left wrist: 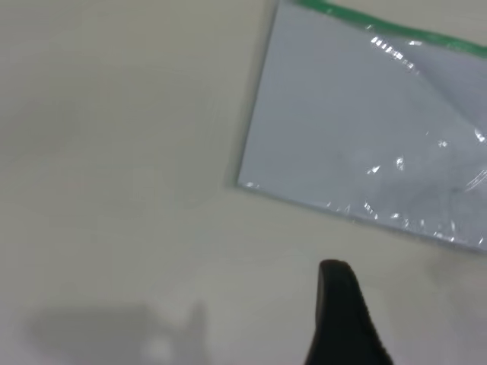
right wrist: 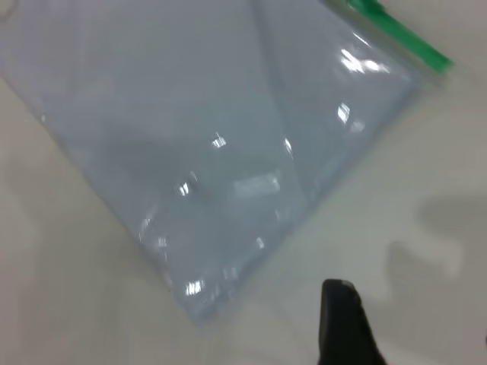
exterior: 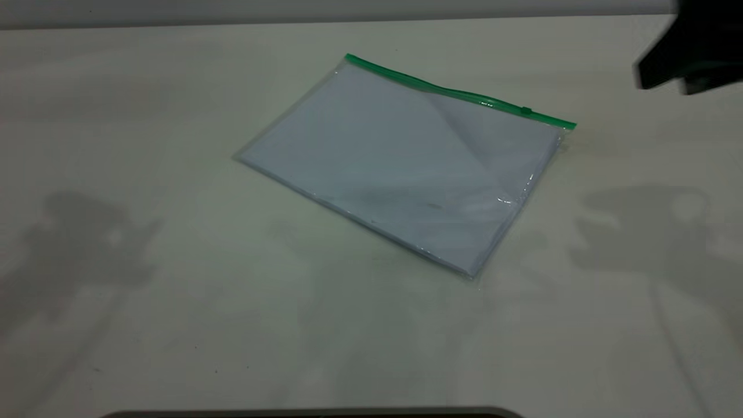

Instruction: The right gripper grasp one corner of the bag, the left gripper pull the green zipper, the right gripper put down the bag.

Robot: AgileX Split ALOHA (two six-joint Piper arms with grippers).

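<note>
The bag (exterior: 400,157), a clear pouch with pale bluish-white sheets, lies flat on the table. The green zipper (exterior: 447,90) runs along its far edge, with the small slider tab (exterior: 526,111) near the right end. The right gripper (right wrist: 342,319) hangs over bare table just off one bag (right wrist: 205,144) corner, apart from it, and the zipper end (right wrist: 399,34) shows farther off. Its arm (exterior: 688,52) shows dark at the far right. The left gripper (left wrist: 342,312) hangs over bare table near another bag (left wrist: 365,129) corner, not touching; it is out of the exterior view.
The pale table (exterior: 174,290) surrounds the bag on all sides. The arms' shadows fall on it at the left and right. A dark edge (exterior: 313,413) runs along the near side.
</note>
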